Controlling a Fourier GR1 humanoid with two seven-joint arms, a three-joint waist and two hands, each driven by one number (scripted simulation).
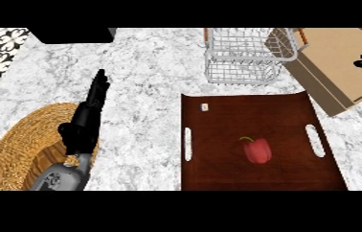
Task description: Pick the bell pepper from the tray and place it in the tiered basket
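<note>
The task is at its very start — the bell pepper (257,150) lies untouched on the dark brown tray (219,178), well to the right of the left hand (83,118) and slightly nearer the robot than its fingertips. That hand rests open at the left of the view, fingers straight and together, pointing away from the robot and holding nothing; it sits over the edge of a woven mat (32,145). Of the right hand only a dark tip shows, at the right edge of the view.

The next move, as I judge it, calls for a hand to come over the tray, descend on the pepper and curl round it, then carry it away from the robot to the tiered basket (244,58), which stands just beyond the tray's far edge.

Room looks fair: bare marble tabletop (148,82) separates the left hand from the tray, and nothing but a small pale tag (205,107) shares the tray. The basket's wire rim needs clearing on the way in, and a tan board (332,68) lies touching the basket's right side — little slack there.
</note>
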